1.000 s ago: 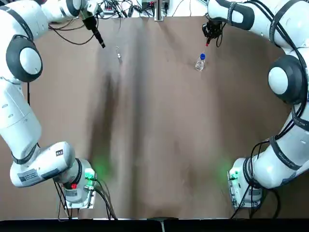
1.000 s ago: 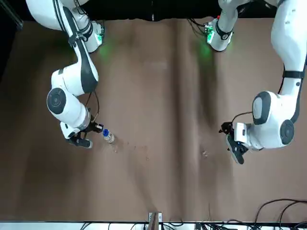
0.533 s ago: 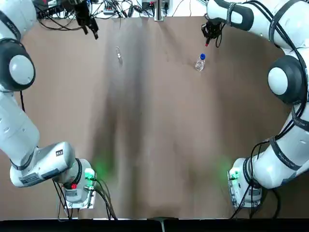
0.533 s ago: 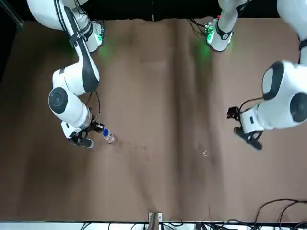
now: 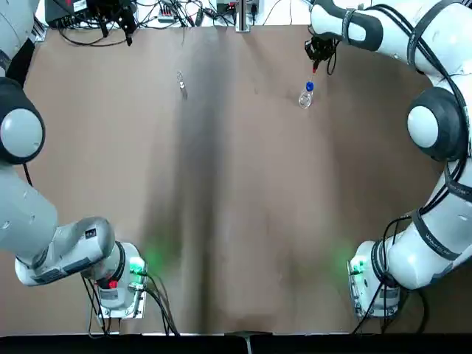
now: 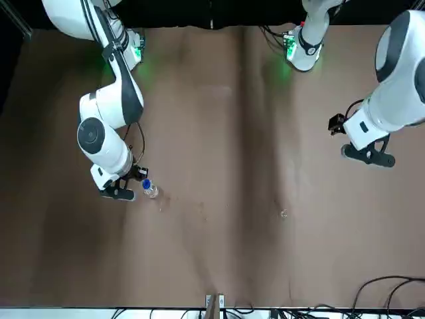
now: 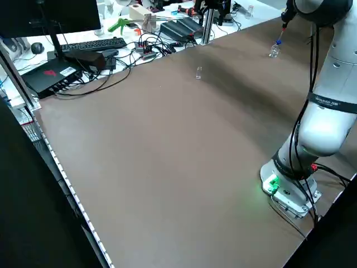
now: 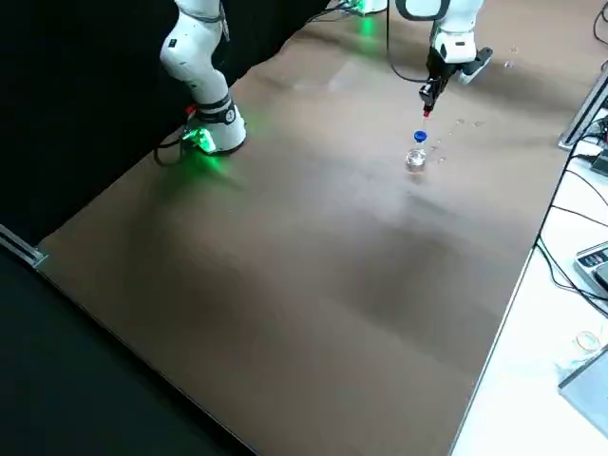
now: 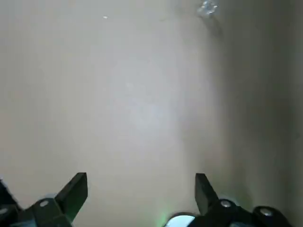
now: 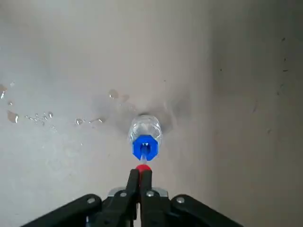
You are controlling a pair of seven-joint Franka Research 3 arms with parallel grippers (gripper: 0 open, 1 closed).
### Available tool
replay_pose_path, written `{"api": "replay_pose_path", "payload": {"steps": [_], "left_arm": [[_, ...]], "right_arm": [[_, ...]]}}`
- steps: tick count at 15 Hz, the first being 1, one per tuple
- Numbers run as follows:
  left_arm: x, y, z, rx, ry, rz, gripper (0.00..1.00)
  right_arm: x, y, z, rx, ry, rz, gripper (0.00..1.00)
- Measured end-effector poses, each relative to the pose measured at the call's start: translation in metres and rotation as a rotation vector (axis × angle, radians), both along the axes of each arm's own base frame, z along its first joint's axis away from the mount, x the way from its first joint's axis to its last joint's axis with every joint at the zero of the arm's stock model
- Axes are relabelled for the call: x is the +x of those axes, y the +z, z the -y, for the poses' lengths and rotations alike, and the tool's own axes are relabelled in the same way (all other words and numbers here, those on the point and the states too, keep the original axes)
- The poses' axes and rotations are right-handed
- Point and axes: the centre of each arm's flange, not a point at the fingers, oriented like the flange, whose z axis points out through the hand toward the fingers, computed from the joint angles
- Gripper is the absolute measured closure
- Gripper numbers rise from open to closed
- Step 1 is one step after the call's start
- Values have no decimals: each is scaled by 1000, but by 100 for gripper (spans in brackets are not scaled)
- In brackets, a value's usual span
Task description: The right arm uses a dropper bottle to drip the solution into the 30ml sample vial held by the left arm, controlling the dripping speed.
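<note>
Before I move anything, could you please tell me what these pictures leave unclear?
- Vial: contents too small to tell, top view; cut off by the upper edge, left wrist view.
- Bottle: liquid level unclear through shiny walls, right wrist view.
- Red dropper top: partly hidden by the right gripper.
- Left arm: cut off by the right edge, front view.

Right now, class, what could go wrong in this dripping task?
The sample vial stands or lies on the table unheld, so stray drops would probably miss it. The right gripper pinches only the red top, so the dropper might slip or squirt if squeezed. The wet spots beside the bottle could smear.
</note>
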Motion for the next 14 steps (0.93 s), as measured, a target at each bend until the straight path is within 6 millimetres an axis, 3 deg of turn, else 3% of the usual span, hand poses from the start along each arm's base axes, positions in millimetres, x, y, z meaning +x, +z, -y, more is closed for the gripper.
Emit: {"api": "replay_pose_path", "payload": {"steps": [5, 14], "left_arm": [[3, -3, -8, 63, 16, 14, 0], [14, 4, -4, 5, 274, 130, 0]], "right_arm": [[0, 0, 5, -8, 25, -17, 96], [1, 0, 6, -7, 27, -10, 96]]}}
